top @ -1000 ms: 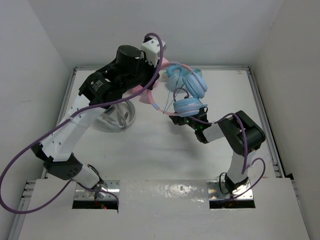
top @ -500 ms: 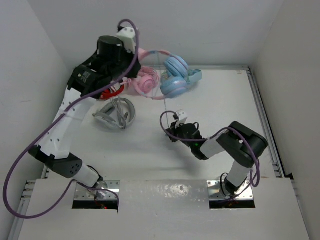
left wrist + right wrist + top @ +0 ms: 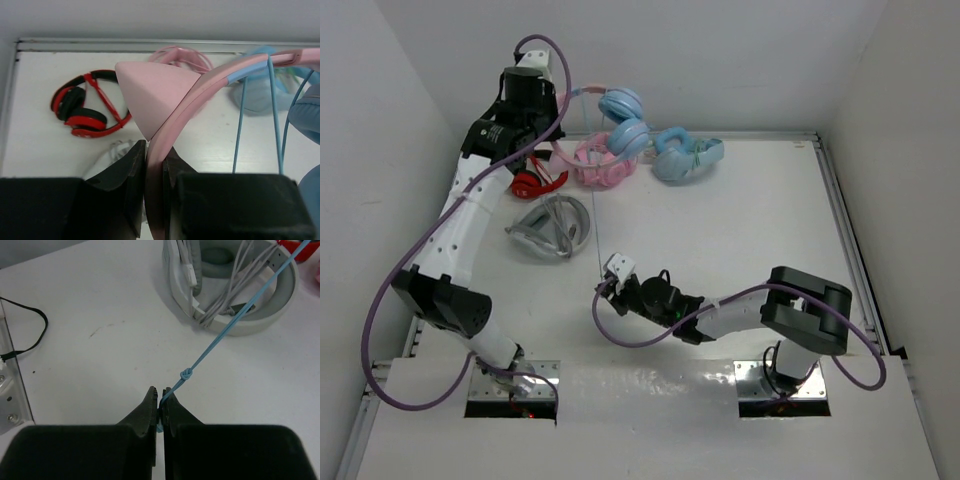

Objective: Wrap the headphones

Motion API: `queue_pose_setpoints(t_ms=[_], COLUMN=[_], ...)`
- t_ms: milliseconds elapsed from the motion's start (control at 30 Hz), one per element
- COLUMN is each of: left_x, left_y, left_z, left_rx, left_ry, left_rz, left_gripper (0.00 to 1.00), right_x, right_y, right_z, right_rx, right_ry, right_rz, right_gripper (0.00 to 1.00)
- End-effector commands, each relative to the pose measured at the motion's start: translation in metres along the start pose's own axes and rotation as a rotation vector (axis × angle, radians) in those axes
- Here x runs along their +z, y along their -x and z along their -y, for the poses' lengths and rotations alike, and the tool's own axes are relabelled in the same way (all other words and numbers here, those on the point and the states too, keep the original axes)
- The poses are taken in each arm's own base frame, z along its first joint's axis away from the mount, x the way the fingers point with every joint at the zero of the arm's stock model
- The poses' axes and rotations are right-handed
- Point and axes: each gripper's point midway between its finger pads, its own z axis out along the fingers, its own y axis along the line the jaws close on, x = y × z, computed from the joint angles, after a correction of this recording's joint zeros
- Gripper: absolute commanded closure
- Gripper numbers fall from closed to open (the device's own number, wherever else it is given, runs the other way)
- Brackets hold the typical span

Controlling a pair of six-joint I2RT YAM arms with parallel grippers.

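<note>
Left wrist: headphones (image 3: 200, 95) band was cut by the right edge, and its lower end was hidden between the left gripper (image 3: 154, 150) fingers. Earcups (image 3: 306, 112) were clipped at the right edge and blurred. Cat ear (image 3: 150, 95) hid most of the pink pair (image 3: 180, 52). Band covered part of the light-blue pair (image 3: 255, 95).

Right wrist: cable (image 3: 220, 340) end was buried inside the right gripper (image 3: 161, 396). Grey headphones (image 3: 260, 315) were cut by the top edge. Red scrap (image 3: 299, 246) in the corner was unidentifiable.

Top view: left fingers were hidden behind the wrist. Cable was too thin to trace near the earcups.
</note>
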Motion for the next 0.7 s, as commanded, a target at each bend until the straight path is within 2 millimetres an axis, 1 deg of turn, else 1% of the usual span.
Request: queue_pose_setpoints(t_ms=[0,33,133,167,233,267,300,333,367,400,433,467,500,533,567,600,633,667], left_x=[0.010,0.021,0.038,0.049,0.057,0.065,0.070,0.078,0.080,0.083,0.086,0.095,0.099,0.105,0.110,0.117,0.117,0.123], left_y=[0.095,0.091,0.093,0.090,0.092,0.088,0.085,0.078,0.074,0.073,0.066,0.047,0.042,0.031,0.021,0.002,-0.008,-0.034], left_z=[-0.031,-0.038,-0.048,-0.055,-0.063,-0.066,-0.066,-0.069,-0.069,-0.070,-0.069,-0.070,-0.069,-0.065,-0.063,-0.063,-0.054,-0.052], left_rx=[-0.128,-0.112,-0.084,-0.077,-0.050,-0.030,-0.019,0.026,0.043,0.055,0.108,0.157,0.223,0.261,0.295,0.356,0.391,0.445], left_ry=[0.140,0.185,0.247,0.285,0.321,0.342,0.347,0.360,0.366,0.371,0.377,0.387,0.400,0.403,0.398,0.396,0.378,0.368], left_rz=[0.385,0.377,0.396,0.390,0.398,0.387,0.383,0.365,0.360,0.371,0.359,0.318,0.311,0.289,0.269,0.233,0.223,0.175], left_gripper=[1.00,1.00,1.00,1.00,1.00,1.00,1.00,1.00,1.00,1.00,1.00,1.00,1.00,1.00,1.00,1.00,1.00,1.00], right_x=[-0.013,-0.016,-0.022,-0.024,-0.030,-0.034,-0.037,-0.040,-0.041,-0.045,-0.048,-0.047,-0.048,-0.050,-0.051,-0.051,-0.054,-0.056], right_y=[-0.020,-0.019,-0.017,-0.018,-0.013,-0.016,-0.008,-0.007,-0.001,0.015,0.018,0.036,0.049,0.074,0.090,0.103,0.130,0.145], right_z=[-0.027,-0.031,-0.042,-0.040,-0.040,-0.038,-0.036,-0.035,-0.034,-0.033,-0.030,-0.029,-0.022,-0.021,-0.017,-0.011,-0.004,0.002], right_rx=[-0.077,-0.083,-0.099,-0.102,-0.098,-0.098,-0.094,-0.099,-0.101,-0.110,-0.122,-0.126,-0.153,-0.165,-0.184,-0.247,-0.269,-0.324], right_ry=[0.114,0.129,0.156,0.142,0.138,0.133,0.127,0.126,0.125,0.120,0.111,0.101,0.068,0.053,0.035,0.012,-0.030,-0.059], right_rz=[-0.103,-0.108,-0.106,-0.109,-0.096,-0.102,-0.083,-0.085,-0.076,-0.043,-0.051,-0.021,-0.006,0.011,0.024,0.026,0.041,0.053], right_gripper=[1.00,1.00,1.00,1.00,1.00,1.00,1.00,1.00,1.00,1.00,1.00,1.00,1.00,1.00,1.00,1.00,1.00,1.00])
